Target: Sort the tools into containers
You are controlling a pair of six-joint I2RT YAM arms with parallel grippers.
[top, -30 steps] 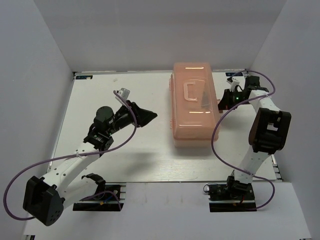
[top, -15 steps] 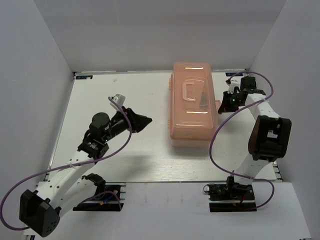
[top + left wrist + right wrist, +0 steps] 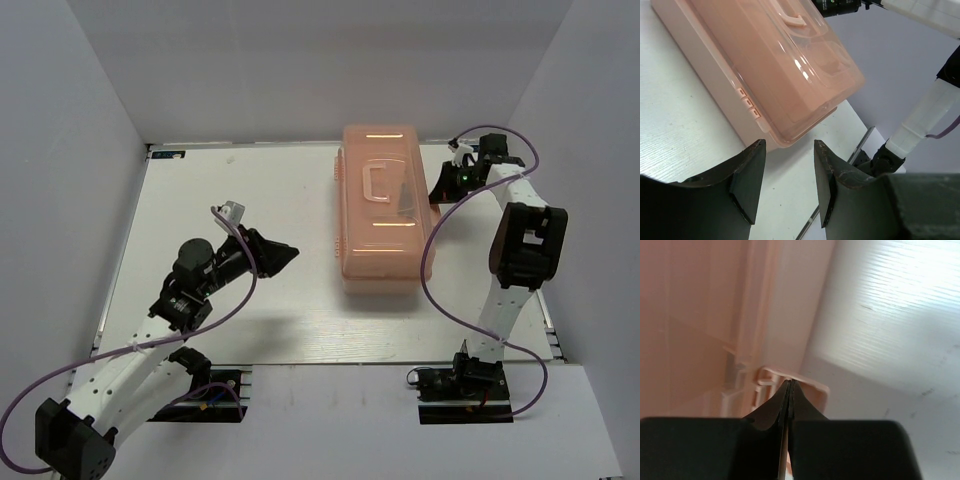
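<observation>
The closed pink toolbox (image 3: 385, 215) lies on the table (image 3: 230, 190), right of the middle. The jaws of the left arm (image 3: 150, 330) are released and empty, near its left side. The jaws of the right arm (image 3: 520, 250) are clenched, with the tips at the latch (image 3: 810, 386).

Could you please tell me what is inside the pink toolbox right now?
The toolbox is shut. Through its cloudy plastic only one dark shape shows beside the handle; anything else inside is hidden.
</observation>
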